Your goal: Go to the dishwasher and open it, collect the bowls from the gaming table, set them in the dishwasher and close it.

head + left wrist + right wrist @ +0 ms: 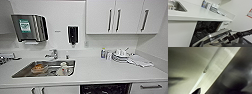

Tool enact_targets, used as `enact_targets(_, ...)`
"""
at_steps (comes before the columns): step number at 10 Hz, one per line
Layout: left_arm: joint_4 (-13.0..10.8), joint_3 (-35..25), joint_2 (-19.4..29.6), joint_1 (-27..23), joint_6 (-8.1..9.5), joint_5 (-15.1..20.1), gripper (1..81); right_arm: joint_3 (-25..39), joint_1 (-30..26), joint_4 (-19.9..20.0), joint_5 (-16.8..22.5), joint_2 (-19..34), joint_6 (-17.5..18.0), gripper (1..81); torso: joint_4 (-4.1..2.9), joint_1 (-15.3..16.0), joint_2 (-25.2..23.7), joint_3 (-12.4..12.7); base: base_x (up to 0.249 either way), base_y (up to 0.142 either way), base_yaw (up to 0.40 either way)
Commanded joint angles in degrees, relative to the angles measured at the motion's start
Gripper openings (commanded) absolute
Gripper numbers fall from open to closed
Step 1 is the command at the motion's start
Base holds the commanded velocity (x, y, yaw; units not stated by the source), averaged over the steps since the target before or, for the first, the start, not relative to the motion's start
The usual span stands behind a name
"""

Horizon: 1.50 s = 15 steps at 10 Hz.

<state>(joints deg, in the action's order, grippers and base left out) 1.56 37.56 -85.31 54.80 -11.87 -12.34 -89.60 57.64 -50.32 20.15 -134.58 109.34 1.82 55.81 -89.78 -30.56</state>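
Below one white counter (pixel 100 72) with one steel sink (pixel 25 71), one dishwasher (pixel 205 28) stands half open, dark inside; gripper states cannot be told.

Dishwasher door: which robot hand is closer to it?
Right. The right hand is up against the door by its handle; the left hand is back from it, off to one side.

Right arm (pixel 241 34): dark, jointed, entering from right edge of left wrist view, reaching toward lower centre. Finger state indiscernible.
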Motion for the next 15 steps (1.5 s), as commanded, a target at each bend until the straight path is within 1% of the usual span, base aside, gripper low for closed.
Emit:
enact_targets(1,-0.5,-1.5,2.5,-4.0,-0.17,1.0,81.1,-0.7,-3.7,-2.0,7.2,-1.4,-2.6,81.1,0.00,0.0,0.0,0.0,-0.066,0.000,0.000)
enact_targets(4,-0.6,-1.5,2.5,-3.9,-0.17,1.1,81.1,-1.8,-2.7,-2.0,7.2,-2.3,-2.5,81.1,0.00,0.0,0.0,0.0,-0.066,0.000,0.000)
enact_targets(9,-0.6,-1.4,2.2,-3.8,-0.17,1.1,81.1,-1.4,-1.7,-2.6,7.0,-3.3,-2.3,81.1,0.00,0.1,0.0,0.0,-0.073,0.000,0.000)
enact_targets(11,-0.6,-1.5,2.2,-3.8,-0.17,1.3,81.1,-2.1,-1.2,-3.1,7.0,-4.8,-2.2,81.1,0.00,0.1,0.0,-0.1,-0.078,0.000,0.000)
enact_targets(13,-0.7,-1.4,2.2,-3.8,-0.17,1.8,81.1,-4.5,-0.4,-3.1,6.9,-6.8,-2.2,81.1,0.00,0.1,0.0,-0.1,-0.079,0.000,0.000)
enact_targets(15,-0.6,-1.1,1.8,-3.5,-0.26,2.6,81.1,-8.1,0.9,-3.2,4.4,-8.5,-2.4,81.1,0.00,0.2,0.0,-0.1,-0.083,0.000,0.000)
